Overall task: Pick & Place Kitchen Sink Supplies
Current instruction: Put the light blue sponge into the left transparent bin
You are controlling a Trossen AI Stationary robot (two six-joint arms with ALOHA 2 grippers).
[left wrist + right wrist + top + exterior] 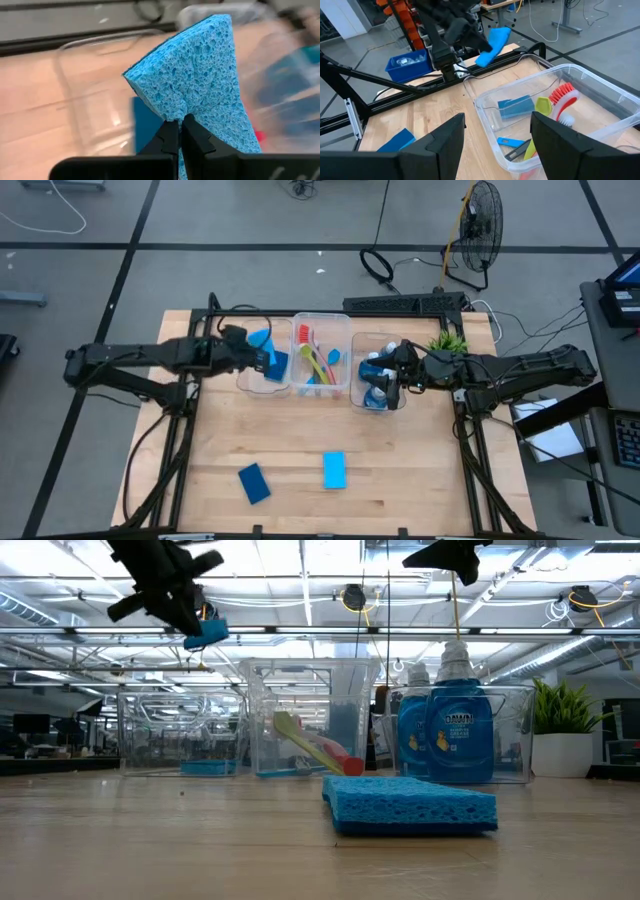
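From above, three clear bins [321,330] are counted, with two sponges [334,470] left on the table [400,480]. In the low view, two bottles [460,730] are seen in one bin. At the left wrist, a sponge [200,80] is pinched by the left gripper [180,131] over the left bin. The right gripper [497,135] is spread.

Blue sponge [200,75] pinched, raised over left bin; two sponges [334,470] on table.
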